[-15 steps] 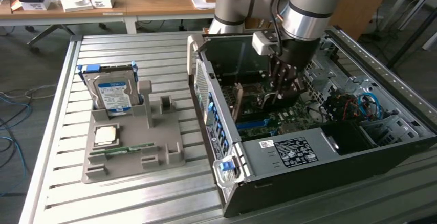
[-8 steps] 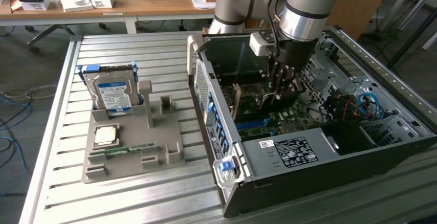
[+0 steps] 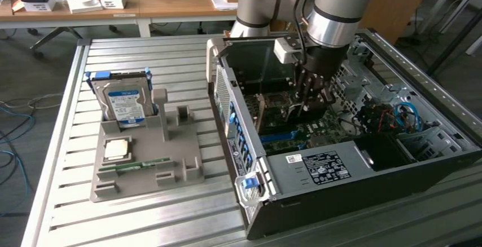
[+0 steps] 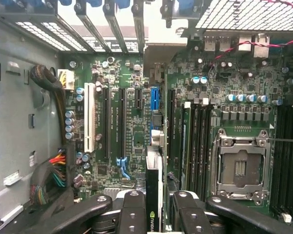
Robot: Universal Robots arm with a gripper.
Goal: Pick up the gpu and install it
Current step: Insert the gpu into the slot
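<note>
The gpu (image 4: 153, 195) stands on edge inside the open case (image 3: 362, 171), pinched by its two flat faces between the fingers (image 4: 134, 212) of the hand (image 4: 156, 217). In the wrist view it shows as a thin dark strip with a green logo near the hand, running in line with the blue slot (image 4: 154, 100) on the board (image 4: 136, 141). The long black slots (image 4: 121, 122) and the white slot (image 4: 89, 117) lie beside that line, and the bare socket (image 4: 241, 168) sits on its other side. Whether the card's edge already touches a slot or hangs just above one, I cannot tell.

In the exterior view the hand (image 3: 309, 97) reaches straight down into the case, low over the board.

The pick-up looks done; the step in hand is the install, at the lining-up or seating stage. As I judge it, seating calls for the card's edge to be parallel to and directly over the slot, with a straight, even downward push and no tilt.

On the exterior view's left, well apart from the case, a holder (image 3: 177, 171) on the tabletop (image 3: 150, 224) carries the hard drive (image 3: 124, 103) upright.
</note>
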